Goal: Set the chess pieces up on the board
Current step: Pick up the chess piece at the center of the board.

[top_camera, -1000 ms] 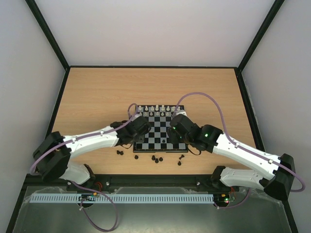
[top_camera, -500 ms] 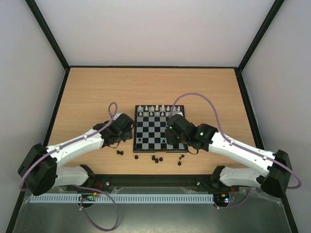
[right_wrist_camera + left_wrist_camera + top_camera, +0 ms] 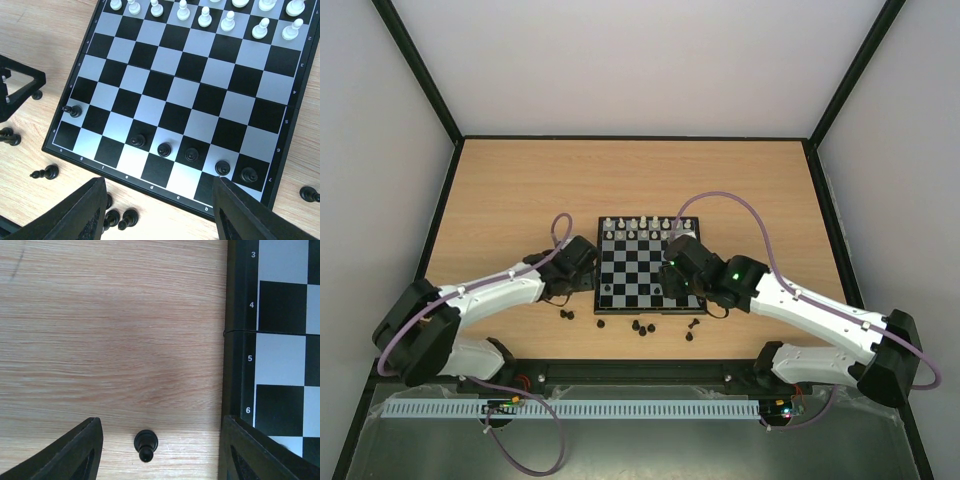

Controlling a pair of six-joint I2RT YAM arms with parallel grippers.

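Observation:
The board [image 3: 638, 262] lies mid-table. White chess pieces [image 3: 645, 226] fill its far rows. Several black pawns [image 3: 164, 149] stand on its second-nearest row. My left gripper [image 3: 582, 280] is open over the table at the board's left edge [image 3: 240, 340]. One loose black pawn [image 3: 146, 444] lies on the wood between its fingers [image 3: 75, 455], untouched. My right gripper [image 3: 672, 283] is open and empty above the board's near right part. In its wrist view its fingers [image 3: 75, 215] frame the near edge.
Loose black pieces lie on the table in front of the board [image 3: 640, 327], some at the left [image 3: 567, 315] and right [image 3: 692, 328]. In the right wrist view more show at the left [image 3: 45, 173] and right [image 3: 309, 193]. The left gripper's finger [image 3: 15, 90] shows at the left edge of that view.
My left gripper has pulled back off the board's left side to the table beside it, then edged toward the board. The right gripper has barely moved.

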